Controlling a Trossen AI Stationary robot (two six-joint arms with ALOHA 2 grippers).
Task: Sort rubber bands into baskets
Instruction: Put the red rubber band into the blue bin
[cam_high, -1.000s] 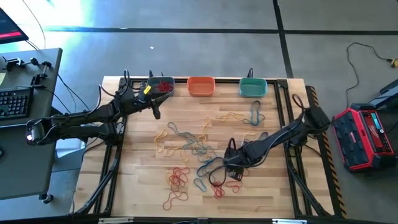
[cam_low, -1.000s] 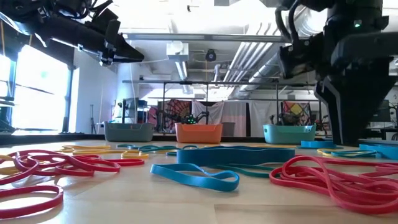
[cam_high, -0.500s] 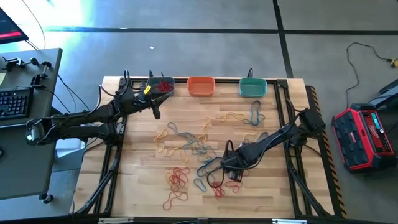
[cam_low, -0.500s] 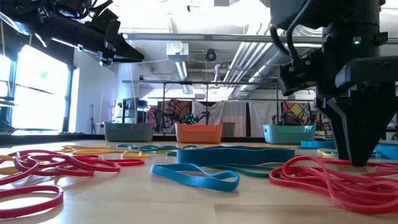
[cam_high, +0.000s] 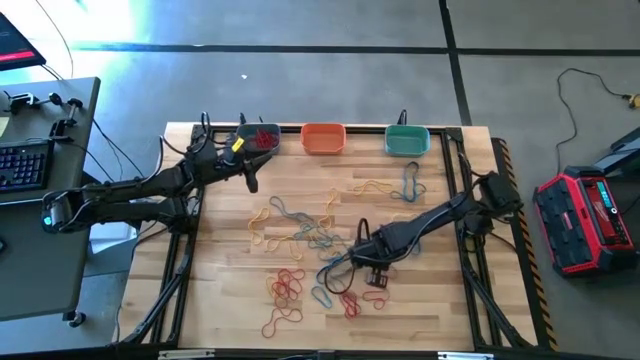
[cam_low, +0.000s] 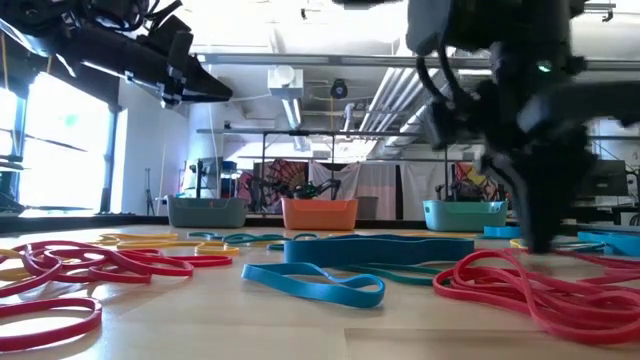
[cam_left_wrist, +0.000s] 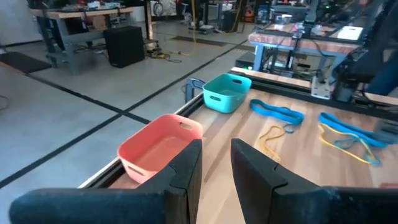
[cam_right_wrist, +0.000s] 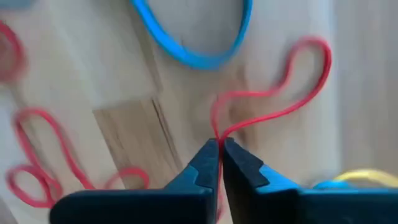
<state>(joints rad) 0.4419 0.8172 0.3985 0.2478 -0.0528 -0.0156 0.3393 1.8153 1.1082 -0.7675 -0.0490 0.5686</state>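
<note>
Red, yellow and blue rubber bands lie scattered over the wooden table. Three baskets stand along the far edge: grey with red bands in it, orange and teal. My right gripper points down at mid-table and is shut on a red rubber band, next to a blue band. My left gripper hangs above the table near the grey basket, fingers a little apart, with nothing between them. My right gripper pinches one thin strand of the red band's loop between its two fingertips. The fingers come from above, pointing down. The remainder of the loop lies flat on the wood beyond the fingers.
A cluster of red bands lies near the front left of the pile, with more blue and yellow bands toward the teal basket. Black cables trail beside my right gripper. In the low view, red bands lie close in front.
My right gripper has gone a little toward the table's left edge and down onto the red bands, rolling about its own axis, and has shut on a red band. My left arm has kept still.
</note>
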